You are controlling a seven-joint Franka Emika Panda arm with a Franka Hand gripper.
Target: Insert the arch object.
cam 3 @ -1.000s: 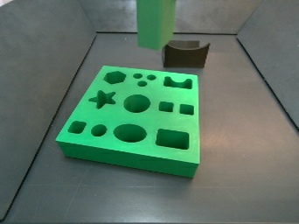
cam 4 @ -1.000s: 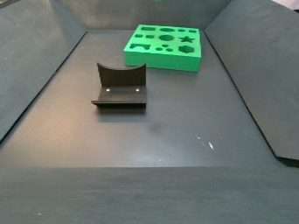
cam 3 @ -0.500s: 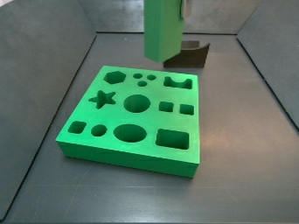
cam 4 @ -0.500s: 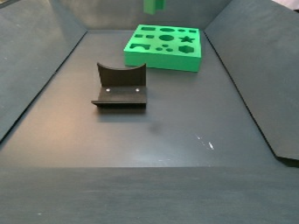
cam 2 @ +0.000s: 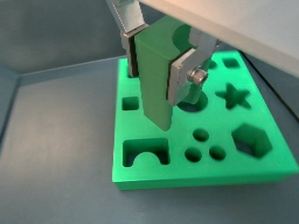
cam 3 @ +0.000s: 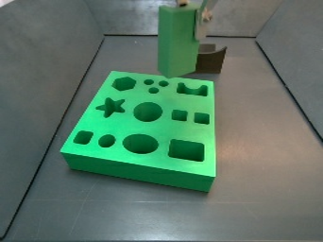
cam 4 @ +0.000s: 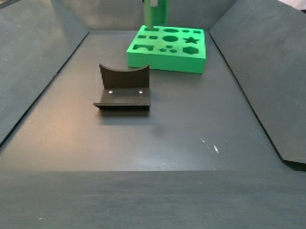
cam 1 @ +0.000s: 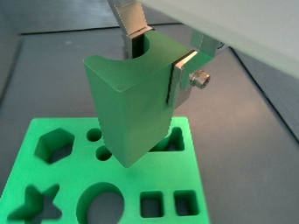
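My gripper (cam 1: 162, 59) is shut on the arch object (cam 1: 135, 105), which here is a tall green block with a semicircular notch at its upper end. It hangs upright above the far edge of the green board (cam 1: 128, 188). The same block shows between the fingers in a wrist view (cam 2: 146, 96). The board's arch-shaped hole (cam 2: 146, 151) is open and lies near the block's lower end (cam 1: 176, 140). In a side view the block (cam 3: 177, 43) hangs over the board (cam 3: 89, 163) near the arch hole (cam 3: 194, 88). The block (cam 4: 153, 12) is at the top edge of a side view.
The dark fixture (cam 4: 123, 87) stands on the grey floor beyond the far edge of the board (cam 4: 167, 64); in a side view it is partly hidden behind the held block (cam 3: 211, 60). Sloping grey walls enclose the floor.
The gripper with the green block has moved down and a little toward the board's arch hole, covering more of the fixture in a side view. The board and fixture have not moved.
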